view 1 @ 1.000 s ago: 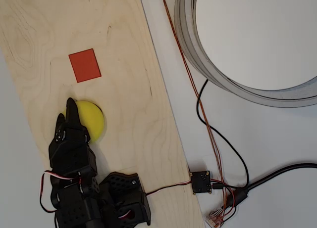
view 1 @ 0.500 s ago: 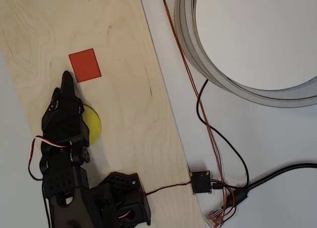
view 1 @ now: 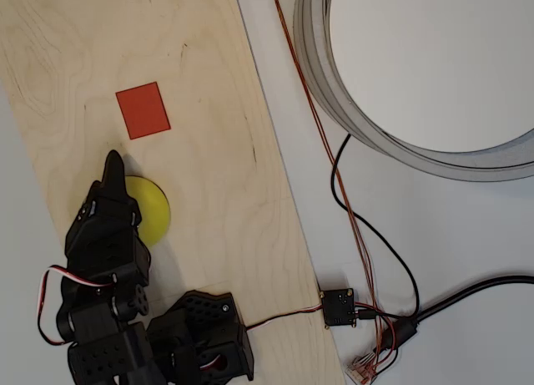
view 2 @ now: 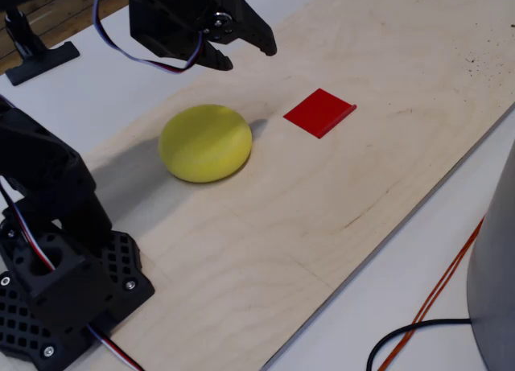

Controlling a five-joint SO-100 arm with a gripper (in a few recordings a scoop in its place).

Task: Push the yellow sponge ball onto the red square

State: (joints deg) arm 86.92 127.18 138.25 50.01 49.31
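The yellow sponge ball (view 1: 153,208) (view 2: 205,142) rests on the wooden board, a short way from the red square (view 1: 143,110) (view 2: 319,112) and not touching it. My black gripper (view 1: 111,161) (view 2: 251,57) hangs above the board beside the ball, on the left side of it in the fixed view, tips pointing toward the red square. Its jaws stand a little apart with nothing between them. In the overhead view the arm covers the ball's left part.
The light wooden board (view 1: 225,151) lies on a white table. The arm's black base (view 1: 200,335) (view 2: 56,282) sits at the board's near end. A big grey ring (view 1: 334,84) and orange and black cables (view 1: 350,210) lie to the right of the board.
The gripper reached out toward the red square, then drew back a little. The ball shifted slightly left under the arm and has stayed put since.
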